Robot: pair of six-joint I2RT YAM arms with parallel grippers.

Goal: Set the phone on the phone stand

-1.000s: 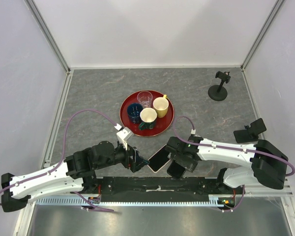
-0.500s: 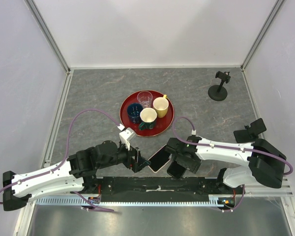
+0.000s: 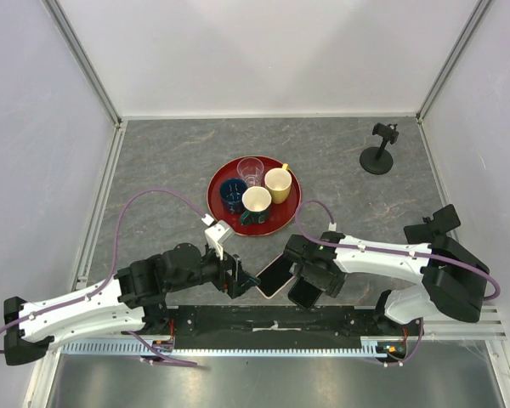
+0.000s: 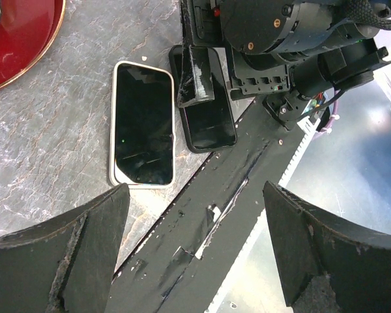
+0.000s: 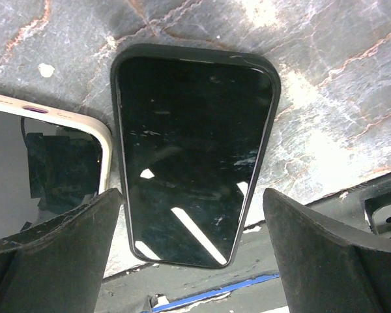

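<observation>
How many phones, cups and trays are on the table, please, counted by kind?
Phones: 2, the cream-cased phone and the black-cased phone
Cups: 4, the clear glass, yellow mug, blue cup and green mug
Trays: 1, the red tray
Total: 7

Left phone (image 3: 274,274) and right phone (image 5: 192,156) lie just beside each other at the middle of the near edge. Behind them, mid-table, the tray (image 3: 212,197) holds four cups (image 3: 257,201). The phone stand (image 3: 378,153) is way off in the far right corner.
</observation>
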